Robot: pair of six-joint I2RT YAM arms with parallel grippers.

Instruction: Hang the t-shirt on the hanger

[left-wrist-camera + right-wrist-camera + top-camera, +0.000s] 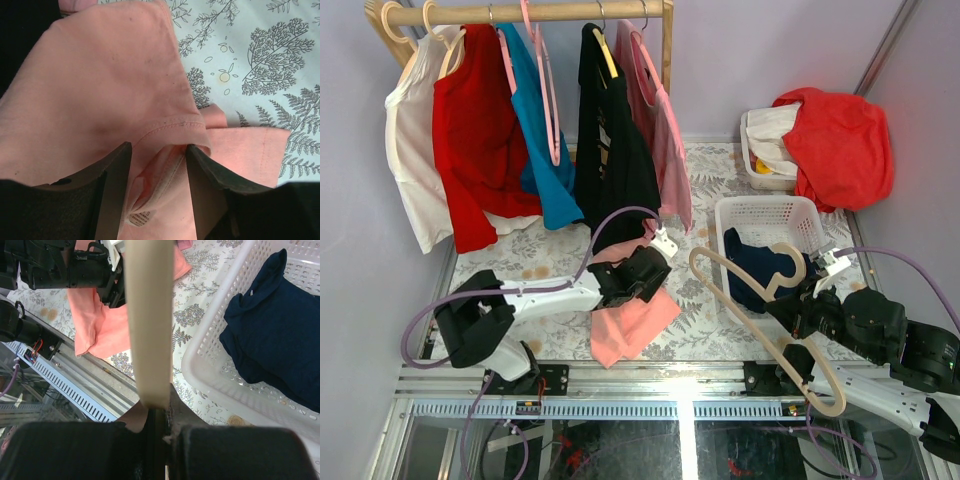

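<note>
The salmon t-shirt (632, 328) lies crumpled on the fern-print table near the front edge. My left gripper (645, 272) sits on top of it. In the left wrist view the left gripper (157, 147) is open. Its dark fingers (117, 185) stand either side of the t-shirt's (100, 90) collar fold, where a size label shows. My right gripper (798, 305) is shut on the cream hanger (740, 310), which it holds tilted above the table right of the shirt. The hanger's (150, 315) bar rises from the right gripper (160, 407).
A white basket (765, 208) holding a navy garment (758, 265) stands just behind the hanger. A second bin (756, 165) draped with red cloth (840, 145) is at the back right. A wooden rail (550, 12) of hung clothes spans the back left. The metal table edge (670, 380) runs along the front.
</note>
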